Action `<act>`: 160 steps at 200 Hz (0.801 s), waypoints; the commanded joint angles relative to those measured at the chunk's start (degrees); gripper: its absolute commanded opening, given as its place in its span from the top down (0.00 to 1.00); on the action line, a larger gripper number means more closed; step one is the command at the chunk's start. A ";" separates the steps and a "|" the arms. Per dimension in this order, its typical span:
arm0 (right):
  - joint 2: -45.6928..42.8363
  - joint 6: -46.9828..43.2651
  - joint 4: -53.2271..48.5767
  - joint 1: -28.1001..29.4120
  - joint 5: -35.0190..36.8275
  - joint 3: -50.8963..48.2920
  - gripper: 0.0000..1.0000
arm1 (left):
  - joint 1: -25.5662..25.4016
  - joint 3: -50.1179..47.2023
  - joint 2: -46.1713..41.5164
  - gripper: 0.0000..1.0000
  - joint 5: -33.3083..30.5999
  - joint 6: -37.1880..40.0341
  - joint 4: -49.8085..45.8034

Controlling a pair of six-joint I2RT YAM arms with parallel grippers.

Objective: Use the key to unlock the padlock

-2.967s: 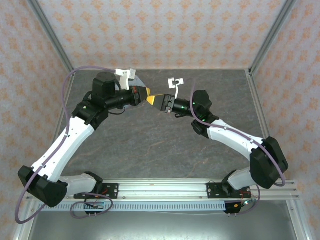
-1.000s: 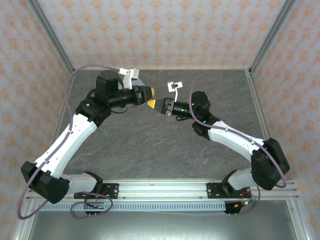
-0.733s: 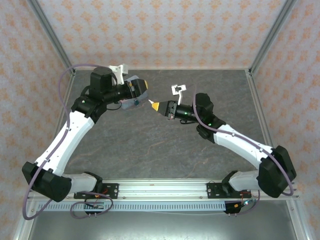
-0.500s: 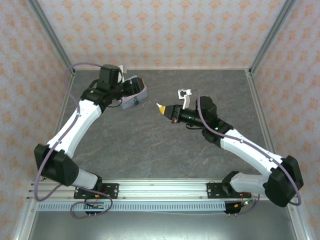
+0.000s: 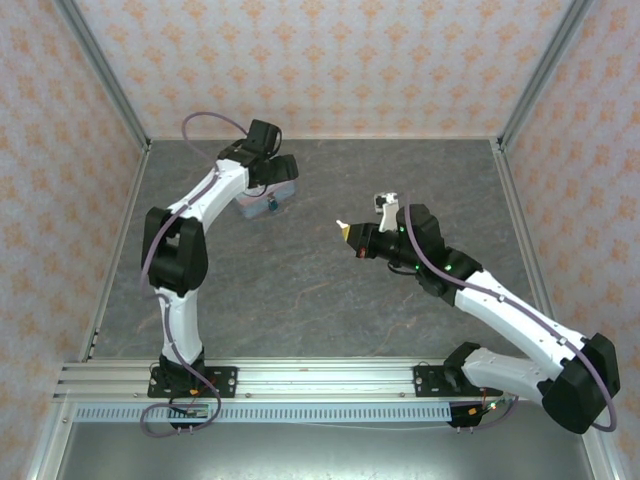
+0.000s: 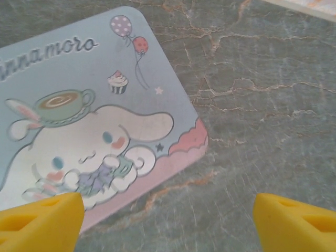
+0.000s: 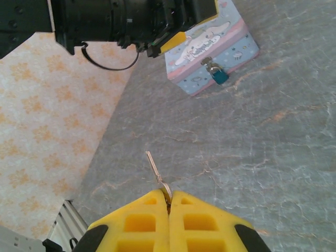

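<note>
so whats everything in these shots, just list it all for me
tin box: 1, light blue cartoon print with a pink edge, far left part of the table
padlock: 1, dark teal with a metal shackle, hanging at the tin box's front clasp
key: 1, silvery, pinched in the right claw, shaft sticking out past the fingertips
table: 1, dark grey marbled, under everything
walls: 3, pale with an orange floral pattern, left, back and right
rail: 1, silver metal, near edge, carrying both arm bases
left claw: 1, yellow fingers, open, above the tin box's corner
right claw: 1, yellow fingers, shut on the key, mid-table, apart from the tin box
</note>
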 commanded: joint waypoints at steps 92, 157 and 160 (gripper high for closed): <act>-4.24 0.25 -3.23 0.01 2.83 -2.11 1.00 | 0.22 18.28 16.01 0.14 6.08 0.43 1.43; -4.33 -0.93 -7.22 -0.29 4.85 -0.71 1.00 | -1.46 10.78 14.93 0.14 7.15 1.74 0.83; -4.34 -0.93 -7.35 -0.37 4.89 -0.72 1.00 | -1.65 9.92 14.52 0.15 7.04 1.74 1.18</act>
